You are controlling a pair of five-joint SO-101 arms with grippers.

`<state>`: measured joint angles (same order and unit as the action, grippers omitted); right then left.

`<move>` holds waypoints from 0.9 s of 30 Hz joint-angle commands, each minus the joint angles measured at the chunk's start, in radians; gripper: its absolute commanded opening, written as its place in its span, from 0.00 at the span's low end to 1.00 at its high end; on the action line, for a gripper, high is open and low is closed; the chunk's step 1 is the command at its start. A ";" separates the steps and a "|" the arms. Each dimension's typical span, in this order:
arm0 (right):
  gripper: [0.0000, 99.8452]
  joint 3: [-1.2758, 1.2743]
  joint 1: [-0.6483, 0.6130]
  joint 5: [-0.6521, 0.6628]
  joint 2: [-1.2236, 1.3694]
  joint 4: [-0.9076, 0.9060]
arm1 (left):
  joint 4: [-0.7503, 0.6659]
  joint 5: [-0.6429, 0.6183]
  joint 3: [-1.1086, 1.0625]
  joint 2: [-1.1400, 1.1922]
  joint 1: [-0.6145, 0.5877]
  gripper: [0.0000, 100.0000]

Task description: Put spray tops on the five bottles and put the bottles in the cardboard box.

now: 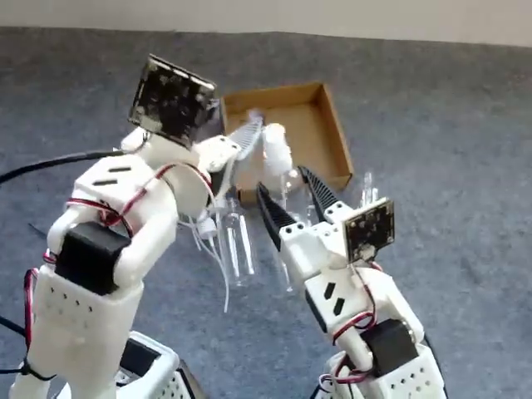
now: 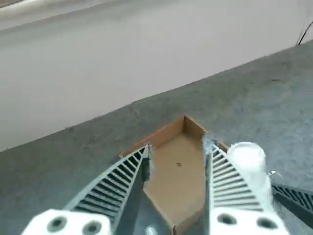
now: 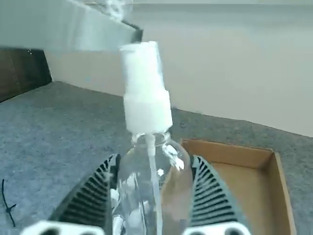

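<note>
Grey carpet-like surface (image 1: 449, 125) is covering the whole work area; a pale plain wall (image 2: 122, 58) is running along the far side. A black cable (image 1: 50, 164) is trailing off to the left.

Right gripper (image 3: 155, 159): black fingers are pressing on either side of a clear bottle (image 3: 151, 191), holding it upright just near of the cardboard box (image 1: 316, 125). A white spray top (image 3: 144, 93) is sitting on the bottle's neck, its thin tube hanging down inside. Cannot tell whether it is screwed tight.

Left gripper (image 2: 177, 145): white ribbed fingers are standing apart with nothing between them, hovering over the near left part of the box. The spray top is sitting just outside one finger, on its right; contact cannot be told.

The box is lying open on the carpet, beyond both arms, with a bare brown floor showing.

More clear bottles (image 1: 237, 241) are lying on the carpet between the two arms, near of the box, close together.
</note>
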<state>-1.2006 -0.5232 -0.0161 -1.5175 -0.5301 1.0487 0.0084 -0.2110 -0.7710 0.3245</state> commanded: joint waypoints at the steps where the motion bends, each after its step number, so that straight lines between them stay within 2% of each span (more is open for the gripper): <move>1: 0.00 0.120 0.025 -0.005 0.196 0.022 | 0.012 0.009 0.044 -0.067 -0.097 0.17; 5: 0.00 0.260 0.027 -0.006 0.460 0.074 | 0.080 0.009 -0.030 -0.093 -0.228 0.17; 10: 0.00 0.513 0.027 -0.006 0.789 0.096 | 0.043 0.005 -0.245 -0.096 -0.403 0.17; 19: 0.00 0.967 0.047 -0.011 1.314 0.099 | -0.275 0.005 -0.797 -0.096 -0.550 0.17; 23: 0.00 1.122 0.068 -0.008 1.500 0.271 | -0.416 0.005 -0.909 -0.096 -0.582 0.17; 27: 0.00 1.208 0.117 -0.011 1.656 0.429 | -0.512 0.008 -0.986 -0.091 -0.556 0.17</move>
<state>-0.1297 -0.4634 -0.0161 0.0414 -0.2647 0.6467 0.0130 -1.1515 -0.8539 -0.2432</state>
